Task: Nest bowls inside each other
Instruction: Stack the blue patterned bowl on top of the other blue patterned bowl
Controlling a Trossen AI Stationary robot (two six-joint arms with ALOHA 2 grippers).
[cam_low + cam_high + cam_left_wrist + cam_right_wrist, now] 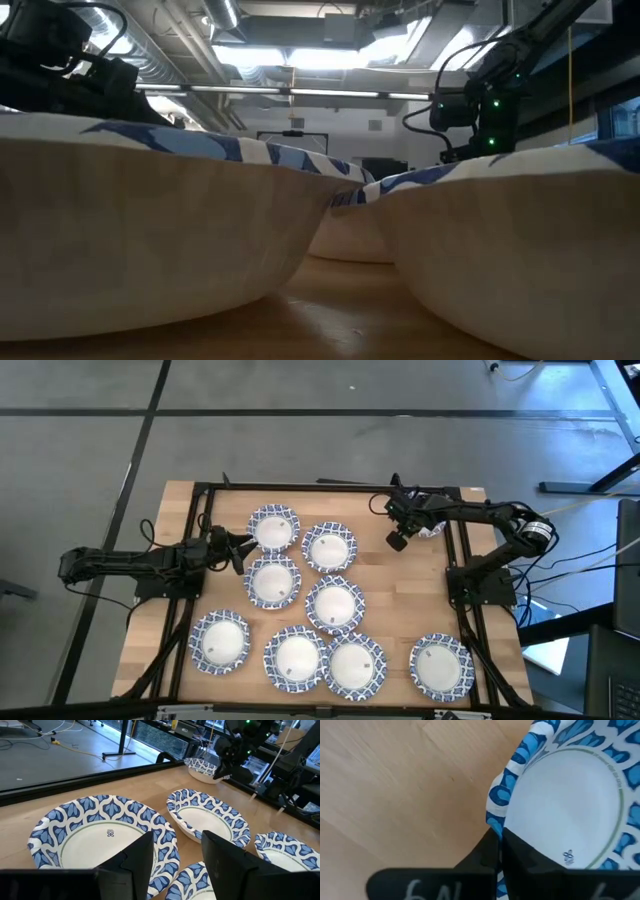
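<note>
The right hand (412, 520) is raised over the far right part of the surface (400, 595), its fingers (492, 851) pressed together on the rim of a bowl (565, 805). One finger lies inside the rim and the other outside. In the high view this held bowl (432, 526) shows only partly, just behind the hand and near the surface's far edge. From the left wrist view the same bowl (201, 768) appears tilted under the dark right hand (226, 760).

The left hand (240, 548) hangs at the left side with its fingers (137, 857) spread and nothing between them. Just ahead of it and slightly to the far side sits a bowl (274, 527), and just ahead toward the near side sits another (273, 581); whether the fingertips touch either one cannot be told. A third bowl (329, 547) lies beyond these two, between both hands.

Well nearer than either hand, five more bowls rest upright on the surface: one in the middle (334, 605), and four in a loose near row (220, 642) (296, 658) (354, 666) (440, 666). The two middle ones of that row overlap at their rims. The last stands apart, on the right hand's side.
</note>
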